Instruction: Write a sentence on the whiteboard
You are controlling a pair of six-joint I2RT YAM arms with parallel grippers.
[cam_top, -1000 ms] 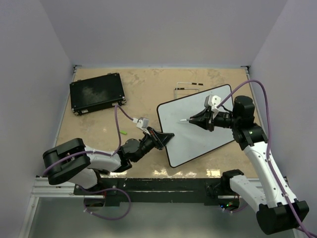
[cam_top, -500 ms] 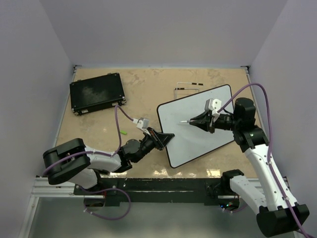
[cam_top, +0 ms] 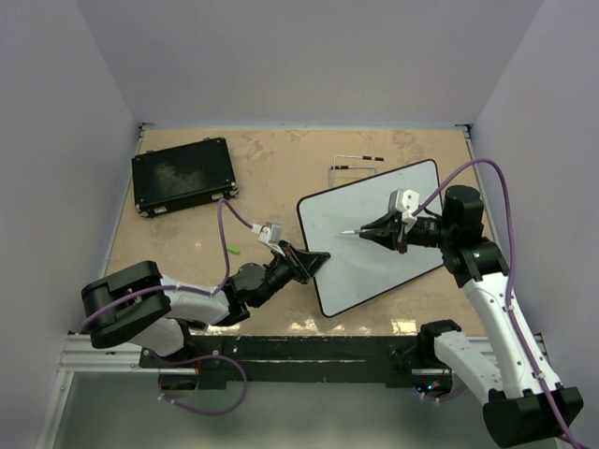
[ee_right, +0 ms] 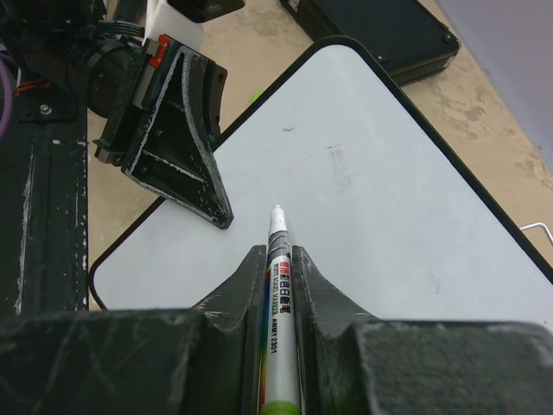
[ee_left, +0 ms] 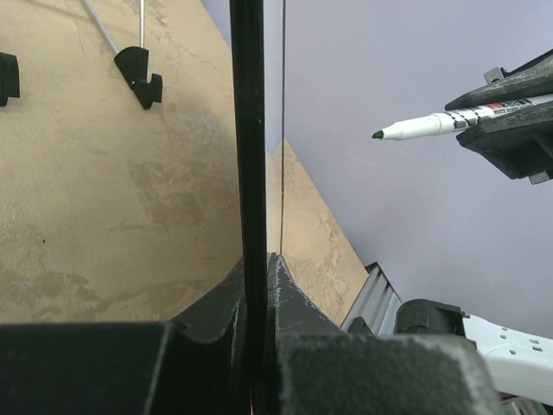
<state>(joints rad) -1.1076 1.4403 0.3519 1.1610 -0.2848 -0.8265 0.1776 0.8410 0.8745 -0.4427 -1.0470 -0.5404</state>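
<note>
The whiteboard (cam_top: 367,269) is held slanted above the table at the right of centre. Its white surface (ee_right: 389,216) carries only faint smudges, and no sentence shows on it. My left gripper (cam_top: 314,259) is shut on the board's near-left rim, which runs as a thin black edge (ee_left: 250,130) between its jaws (ee_left: 259,264). My right gripper (cam_top: 372,229) hovers over the middle of the board, shut on a white marker (ee_right: 278,285) with a green end. The uncapped tip (cam_top: 347,228) points left toward the left gripper (ee_right: 186,164), a little above the surface.
A flat black case (cam_top: 182,175) sits at the back left of the table. Just behind the board stands a thin wire stand (cam_top: 356,164). A small green cap (cam_top: 234,250) lies by the left arm's cable. Lilac walls close in three sides.
The right arm has hardly moved with the marker. The left arm and the board have not moved.
</note>
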